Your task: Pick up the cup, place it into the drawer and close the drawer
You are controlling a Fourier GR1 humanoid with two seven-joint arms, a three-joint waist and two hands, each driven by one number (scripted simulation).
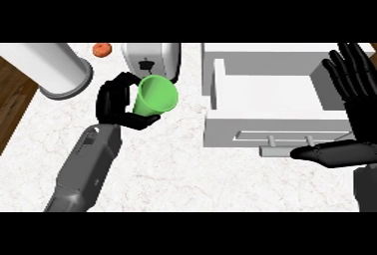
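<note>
A green cup (156, 94) is held roughly upright, a little tilted, in my left hand (116, 102), whose fingers and thumb curl round its narrow end; its wide mouth faces up toward the camera. The hand holds it above the marble counter, left of the white drawer (221, 124). The drawer stands pulled open, its inside white and bare, with a bar handle (290, 135) on its front. My right hand (353, 94) stays open at the right edge, fingers straight up over the drawer's right side, thumb pointing left near the handle.
A toaster (151, 60) stands just behind the cup. A large white cylinder (55, 69) stands at the back left, and a small orange object (101, 49) lies beyond it. The counter's left edge drops to a wooden floor (15, 94).
</note>
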